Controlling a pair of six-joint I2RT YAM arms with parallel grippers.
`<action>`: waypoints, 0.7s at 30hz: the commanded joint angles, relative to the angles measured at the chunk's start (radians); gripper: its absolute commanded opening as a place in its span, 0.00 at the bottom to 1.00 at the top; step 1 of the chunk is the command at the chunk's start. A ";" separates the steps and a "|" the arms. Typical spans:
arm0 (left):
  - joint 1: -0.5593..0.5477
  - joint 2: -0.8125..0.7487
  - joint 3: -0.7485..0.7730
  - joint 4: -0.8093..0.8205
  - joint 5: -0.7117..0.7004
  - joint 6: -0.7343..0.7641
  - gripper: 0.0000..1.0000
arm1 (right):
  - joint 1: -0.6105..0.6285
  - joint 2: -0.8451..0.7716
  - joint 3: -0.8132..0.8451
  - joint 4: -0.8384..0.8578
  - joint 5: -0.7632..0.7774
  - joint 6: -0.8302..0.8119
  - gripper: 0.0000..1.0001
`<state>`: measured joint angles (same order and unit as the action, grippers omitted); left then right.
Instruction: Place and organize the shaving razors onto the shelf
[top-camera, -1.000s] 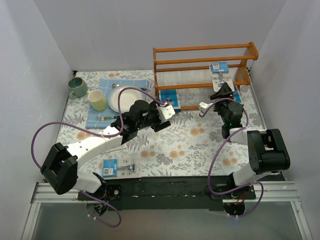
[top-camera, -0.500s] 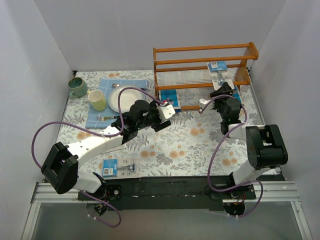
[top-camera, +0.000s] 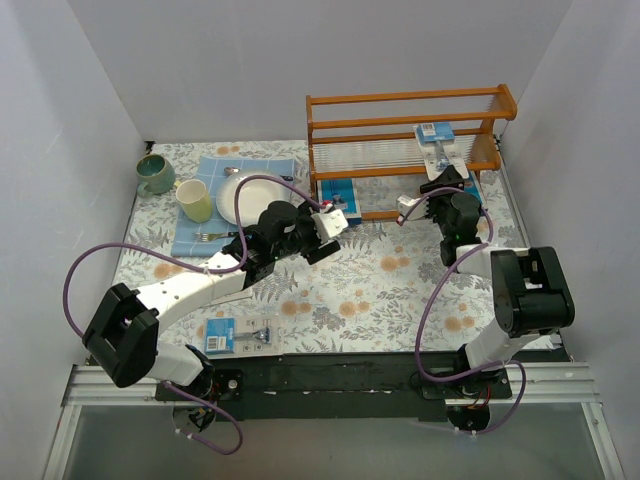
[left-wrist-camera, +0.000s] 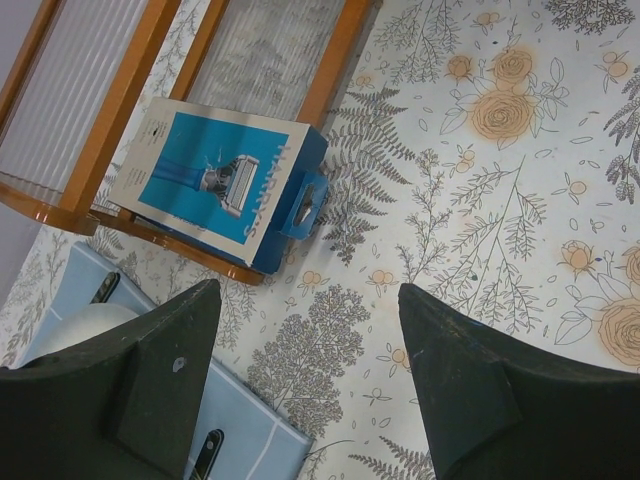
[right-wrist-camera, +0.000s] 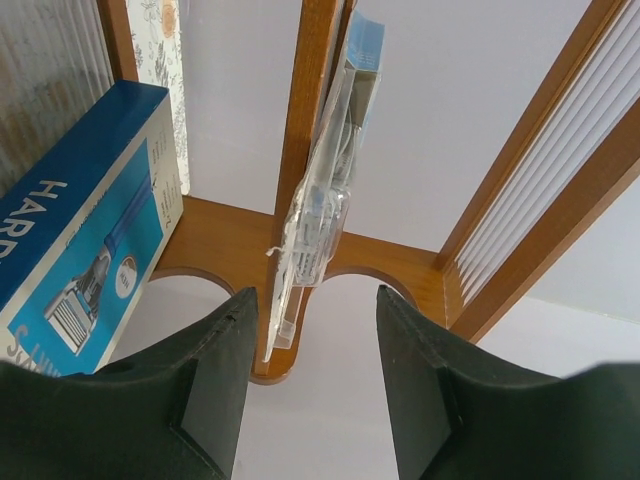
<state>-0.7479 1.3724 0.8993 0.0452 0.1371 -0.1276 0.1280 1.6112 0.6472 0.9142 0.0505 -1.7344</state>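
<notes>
Edging the right pincer (right-wrist-camera: 318, 300) closer to the shelf's (top-camera: 410, 100) right end, by the tabletop's (top-camera: 380, 280) far right corner, jaws spread astride a clear razor pack (right-wrist-camera: 320, 190) leaning there, holding the left pincer (left-wrist-camera: 305, 300) spread and empty, leaving another pack (top-camera: 240, 335) waiting at the near edge.

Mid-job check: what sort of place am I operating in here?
Likely a staged lab test cell: plain white walls box in a floral-clothed table holding a wooden shelf and a plate.

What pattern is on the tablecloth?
The tablecloth is white with grey ferns and pale orange roses, clearest in the left wrist view.
</notes>
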 joint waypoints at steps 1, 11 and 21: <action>0.007 0.016 0.000 0.032 0.001 -0.010 0.72 | 0.009 0.033 0.052 0.034 0.018 0.006 0.58; 0.016 0.013 0.000 0.019 -0.004 -0.021 0.72 | 0.012 0.076 0.097 0.014 0.049 0.027 0.21; 0.016 0.027 0.009 0.030 0.015 -0.033 0.71 | 0.002 0.067 0.109 0.071 0.140 0.076 0.07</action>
<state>-0.7357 1.3994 0.8986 0.0574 0.1383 -0.1463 0.1360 1.6901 0.7166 0.9241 0.1261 -1.6970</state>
